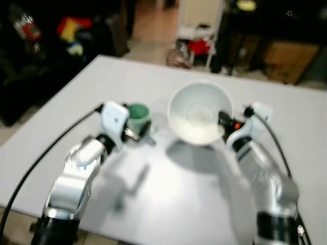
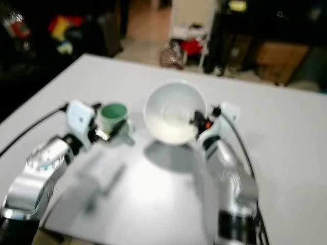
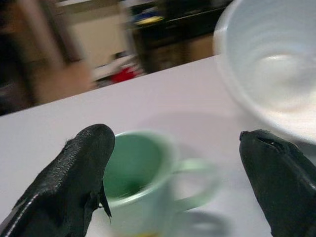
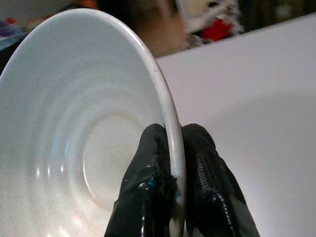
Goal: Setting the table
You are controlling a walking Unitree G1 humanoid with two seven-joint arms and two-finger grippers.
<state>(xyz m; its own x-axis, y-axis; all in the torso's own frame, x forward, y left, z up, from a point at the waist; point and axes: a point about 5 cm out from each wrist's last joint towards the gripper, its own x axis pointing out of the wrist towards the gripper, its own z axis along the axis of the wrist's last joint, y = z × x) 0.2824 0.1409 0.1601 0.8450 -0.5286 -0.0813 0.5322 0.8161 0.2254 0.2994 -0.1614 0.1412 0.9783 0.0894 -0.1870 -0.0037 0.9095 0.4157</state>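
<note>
A white bowl (image 1: 199,113) hangs above the white table (image 1: 168,194), tilted, its shadow on the tabletop beneath it. My right gripper (image 4: 174,163) is shut on the bowl's rim, one finger inside and one outside. A green mug (image 1: 138,117) stands on the table to the bowl's left, handle toward the bowl. My left gripper (image 3: 177,163) is open, its two black fingers on either side of the green mug (image 3: 143,177) and apart from it. The white bowl (image 3: 271,59) shows close beside the mug in the left wrist view.
The table's near edge runs just below my arms, its far edge behind the bowl. Beyond it lie a dark sofa with colourful items (image 1: 71,30), red clutter on the floor (image 1: 196,46), and dark furniture (image 1: 276,35). A black cable (image 1: 46,153) trails from my left arm.
</note>
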